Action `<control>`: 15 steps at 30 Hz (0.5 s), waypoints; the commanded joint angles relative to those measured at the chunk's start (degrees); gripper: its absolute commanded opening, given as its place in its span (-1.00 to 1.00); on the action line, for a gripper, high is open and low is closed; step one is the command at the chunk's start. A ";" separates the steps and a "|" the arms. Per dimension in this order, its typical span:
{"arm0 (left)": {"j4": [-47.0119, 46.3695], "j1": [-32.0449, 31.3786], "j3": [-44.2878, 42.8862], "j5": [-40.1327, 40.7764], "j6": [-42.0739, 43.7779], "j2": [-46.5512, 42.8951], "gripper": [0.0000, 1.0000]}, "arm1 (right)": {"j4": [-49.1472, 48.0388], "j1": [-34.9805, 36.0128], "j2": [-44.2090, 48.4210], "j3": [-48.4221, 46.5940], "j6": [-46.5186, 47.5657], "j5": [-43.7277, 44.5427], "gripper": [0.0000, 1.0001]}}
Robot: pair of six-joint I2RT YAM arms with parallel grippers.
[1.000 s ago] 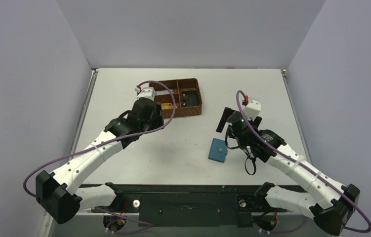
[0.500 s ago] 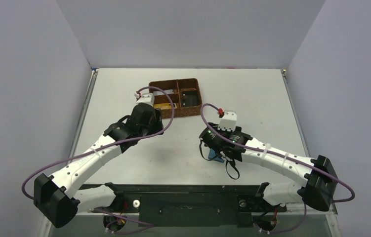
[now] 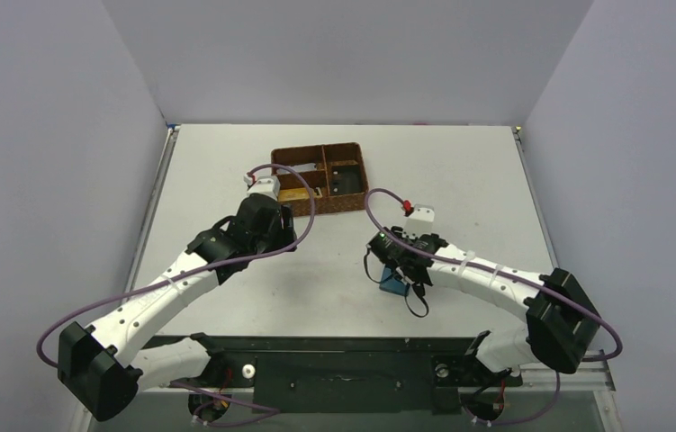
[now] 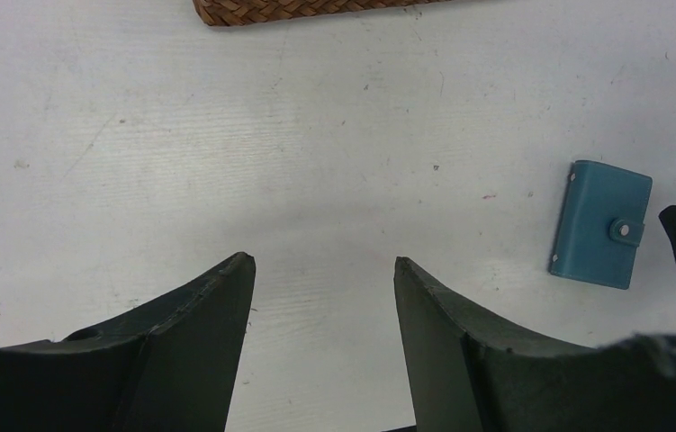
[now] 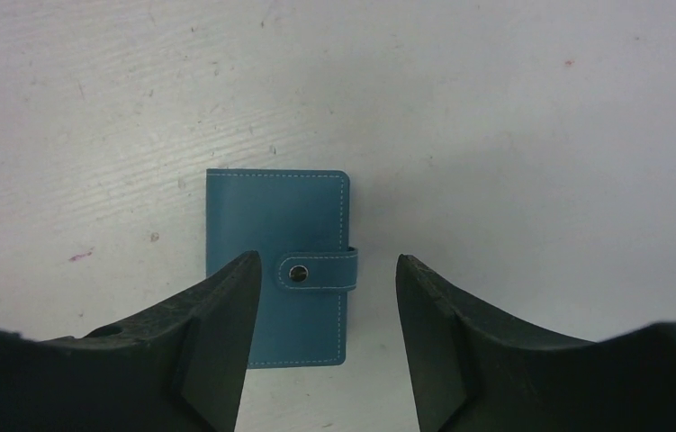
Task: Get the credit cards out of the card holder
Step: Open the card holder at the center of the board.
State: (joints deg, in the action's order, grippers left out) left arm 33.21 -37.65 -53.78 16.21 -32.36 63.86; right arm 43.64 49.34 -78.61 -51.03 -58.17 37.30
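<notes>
bright, even, diffuse light; shadows soft and faint; all views sharp, colours flat.

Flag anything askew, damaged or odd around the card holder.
Nothing stands out. The card holder lies flat on the table, snap fastened, undamaged, and the right gripper hovers over it with jaws apart.

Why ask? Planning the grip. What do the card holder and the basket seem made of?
The card holder looks like leather or faux leather, smooth matte teal: pale edge stitching, metal-looking snap. The basket is brown woven strands in herringbone, perhaps rattan; fibre unclear.
</notes>
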 commanded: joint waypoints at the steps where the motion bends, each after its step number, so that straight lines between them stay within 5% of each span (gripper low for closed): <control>1: -2.41 0.30 -0.45 -0.68 -0.18 -0.99 0.13 | -5.85 -0.69 -2.13 1.69 1.89 -3.40 0.05; 15: -2.47 0.34 -1.12 -1.35 -0.64 0.85 0.14 | -15.08 -3.76 -5.65 7.08 2.63 -10.11 -0.19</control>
State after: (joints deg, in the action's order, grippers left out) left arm 32.82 -37.65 -53.78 15.59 -32.58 64.31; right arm 32.95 47.59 -84.25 -45.60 -56.16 28.27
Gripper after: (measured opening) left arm 0.570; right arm 0.421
